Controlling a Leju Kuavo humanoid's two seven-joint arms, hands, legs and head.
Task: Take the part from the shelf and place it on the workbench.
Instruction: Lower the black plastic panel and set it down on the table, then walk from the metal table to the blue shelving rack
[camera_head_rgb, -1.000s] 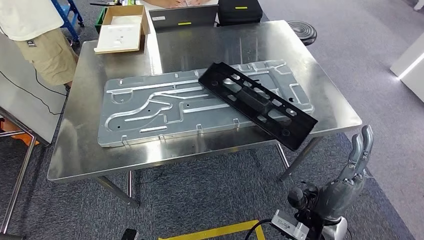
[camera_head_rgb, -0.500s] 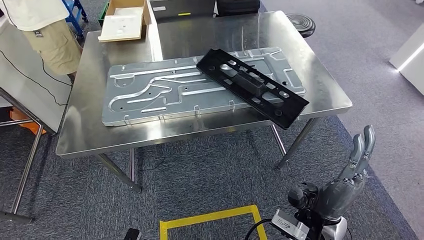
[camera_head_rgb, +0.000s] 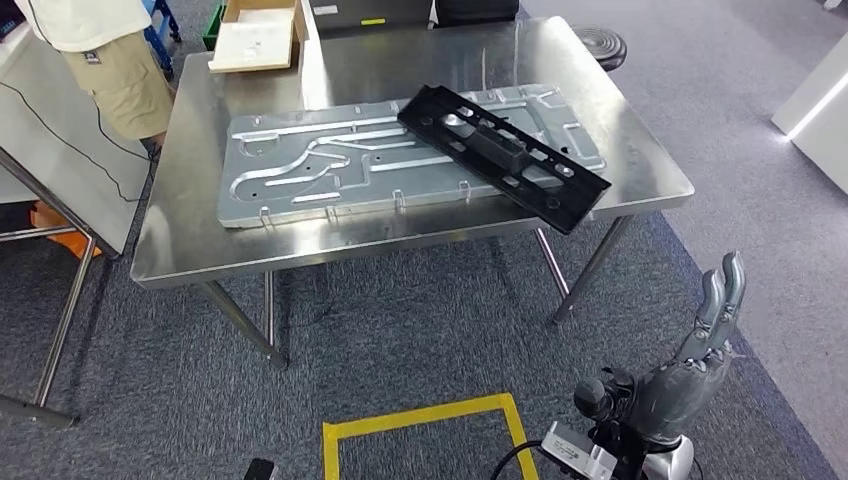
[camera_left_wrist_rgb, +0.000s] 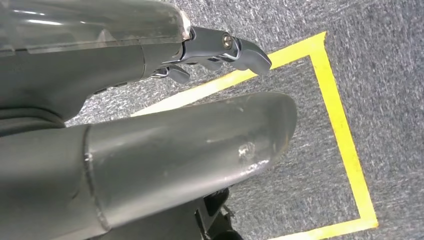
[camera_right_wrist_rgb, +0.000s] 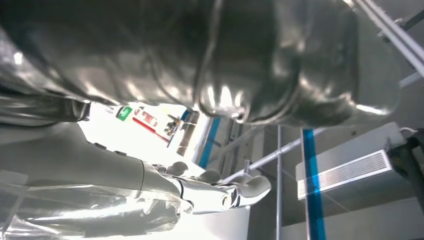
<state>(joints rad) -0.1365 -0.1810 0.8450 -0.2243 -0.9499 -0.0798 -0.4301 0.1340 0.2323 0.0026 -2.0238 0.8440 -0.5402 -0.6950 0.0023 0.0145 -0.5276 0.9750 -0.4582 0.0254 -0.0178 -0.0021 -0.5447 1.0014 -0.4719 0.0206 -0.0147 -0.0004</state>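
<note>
Part (camera_head_rgb: 503, 155), black, lies aslant across the grey panel (camera_head_rgb: 330, 170) on our workbench (camera_head_rgb: 180, 250). Right hand (camera_head_rgb: 700, 360) raised, fingers extended, empty; left hand (camera_left_wrist_rgb: 150, 145) empty, fingers apart.

Right robot hand (camera_head_rgb: 700, 345): grey jointed fingers; black cable, silver wrist housing.

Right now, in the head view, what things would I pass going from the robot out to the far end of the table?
Right hand → yellow floor tape → metal table's near edge → grey stamped metal panel → cardboard box.
</note>
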